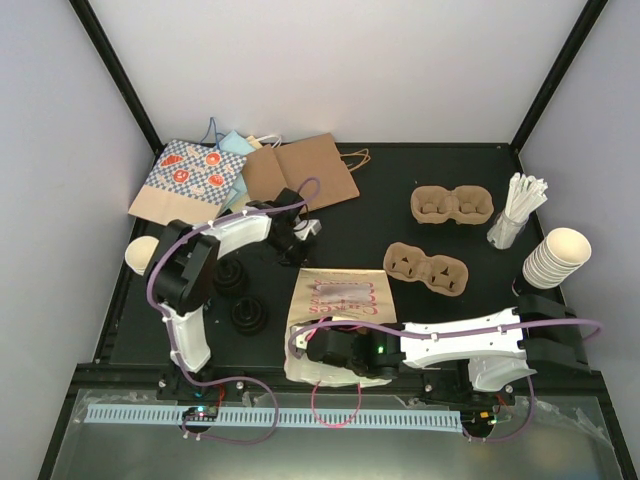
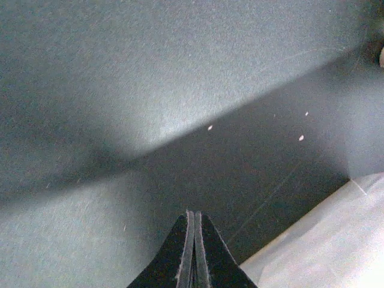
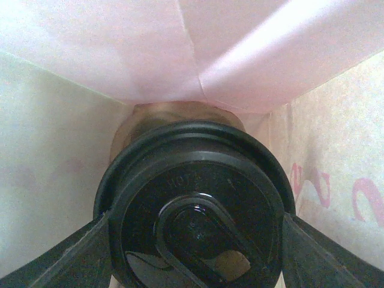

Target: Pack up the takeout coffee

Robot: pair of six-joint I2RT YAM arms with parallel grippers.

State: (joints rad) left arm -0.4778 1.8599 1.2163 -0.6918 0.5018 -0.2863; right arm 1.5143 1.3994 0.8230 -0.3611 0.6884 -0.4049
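Pinching the black lid of the takeout coffee (image 3: 195, 204) from both sides, the right gripper (image 3: 195, 240) reaches inside the white printed bag (image 1: 340, 295), whose paper walls crowd close around the cup. The left gripper (image 2: 194, 240), fingers pressed together, hovers over the bare table (image 2: 150, 90) just beyond the bag's far edge. Black lid stacks (image 1: 247, 315) stand to the left and cup carriers (image 1: 427, 268) to the right.

Place: lab robot test cell
Enclosure: white panel walls (image 1: 330, 70), black table (image 1: 400, 190)
Props: staged paper bags (image 1: 300, 170), cup carriers (image 1: 452, 204)
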